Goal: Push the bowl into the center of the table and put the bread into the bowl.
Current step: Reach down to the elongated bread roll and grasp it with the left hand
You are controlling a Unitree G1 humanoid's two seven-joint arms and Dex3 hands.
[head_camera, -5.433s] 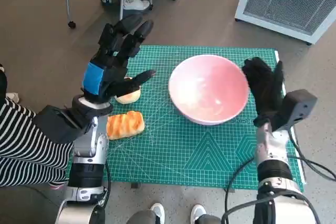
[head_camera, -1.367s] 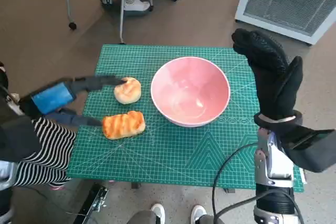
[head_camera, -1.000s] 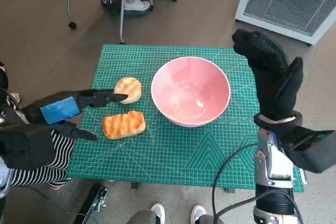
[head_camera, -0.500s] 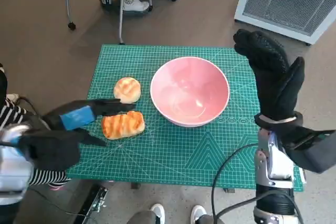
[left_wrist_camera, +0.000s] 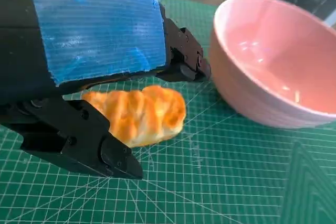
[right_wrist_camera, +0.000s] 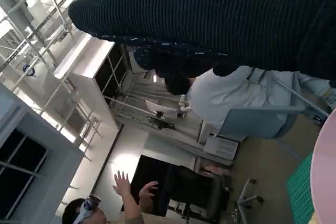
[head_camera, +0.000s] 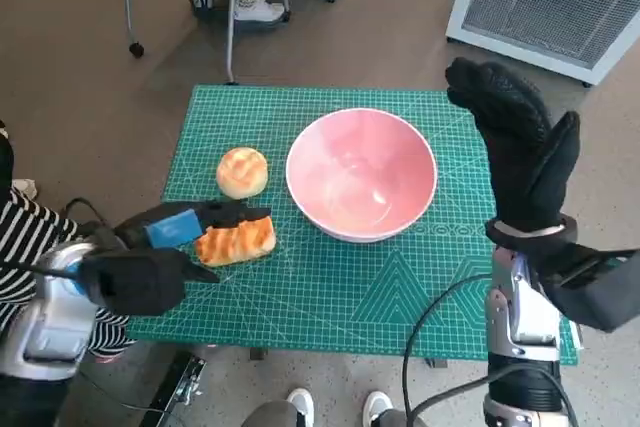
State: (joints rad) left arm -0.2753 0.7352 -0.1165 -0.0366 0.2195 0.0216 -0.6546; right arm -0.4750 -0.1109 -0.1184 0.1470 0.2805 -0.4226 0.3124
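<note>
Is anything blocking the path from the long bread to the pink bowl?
Nothing visible. Bare green mat lies between the long bread and the pink bowl. The round bun sits off to the side, and the left robot hand straddles the bread.

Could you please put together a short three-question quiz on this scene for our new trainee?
1. True or false: the pink ceramic bowl holds bread.
2. Which bread is the blue-taped left hand closing around: A) the round bun, B) the long glazed braided loaf?
3. Fill in: the black-gloved right hand is raised beside the bowl, holding ____.

Key: 1 false; 2 B; 3 nothing.
</note>
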